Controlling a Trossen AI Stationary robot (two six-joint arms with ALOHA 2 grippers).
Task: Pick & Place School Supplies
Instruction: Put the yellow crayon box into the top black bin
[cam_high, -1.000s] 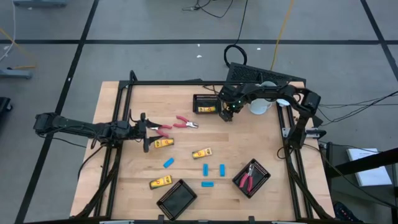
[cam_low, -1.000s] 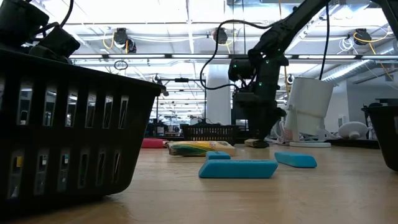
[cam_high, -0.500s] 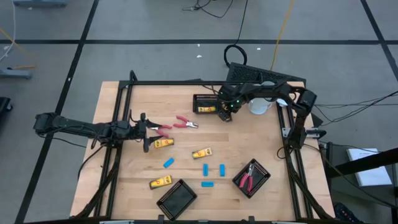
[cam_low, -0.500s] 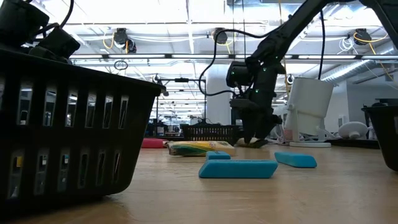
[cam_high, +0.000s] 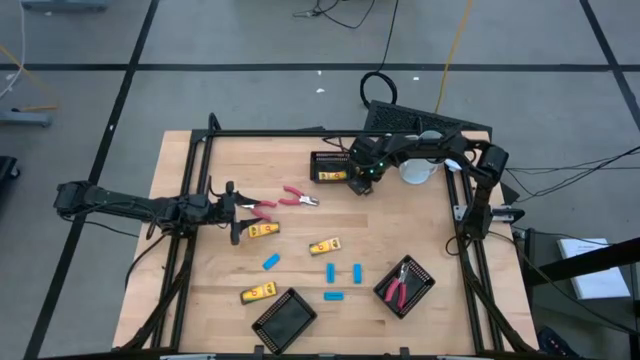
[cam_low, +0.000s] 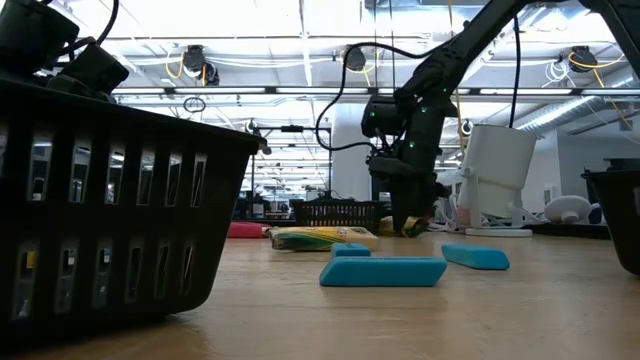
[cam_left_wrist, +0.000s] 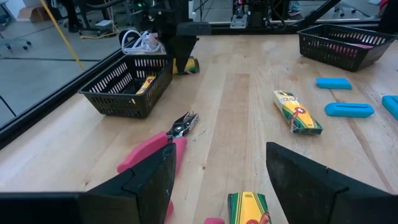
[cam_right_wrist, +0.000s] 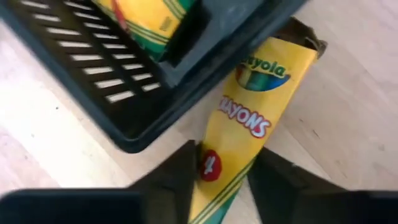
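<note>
My right gripper (cam_high: 361, 181) stands at the right end of the far black mesh tray (cam_high: 322, 160) and is shut on a yellow-and-black crayon box (cam_right_wrist: 249, 124). A second yellow box (cam_right_wrist: 152, 18) lies inside that tray. My left gripper (cam_high: 237, 213) waits open at the table's left, just short of the red-handled pliers (cam_high: 294, 197) and another yellow box (cam_high: 263, 230). Two more yellow boxes (cam_high: 325, 246) (cam_high: 258, 293) and several blue pieces (cam_high: 333, 272) lie flat on the table. My right gripper pinches the crayon box near its end nearest the wrist (cam_right_wrist: 214, 180) between the two fingers (cam_right_wrist: 180, 171), which lie along the box. It comes from above, slanting. The box's other end (cam_right_wrist: 298, 40) points away beside the tray's corner (cam_right_wrist: 205, 68), low over the table.
A white jug (cam_high: 417, 170) stands right of my right gripper. A mesh tray (cam_high: 417, 272) near the right edge holds red pliers (cam_high: 397, 291). Another black tray (cam_high: 284, 318) sits at the near edge. The black frame rails (cam_high: 190, 200) run along the table's sides.
My right gripper has shifted slightly toward the table's left, closer to the far tray, and has tipped from pointing straight down to a slant, while the crayon box lay on the table. My left arm has kept still.
</note>
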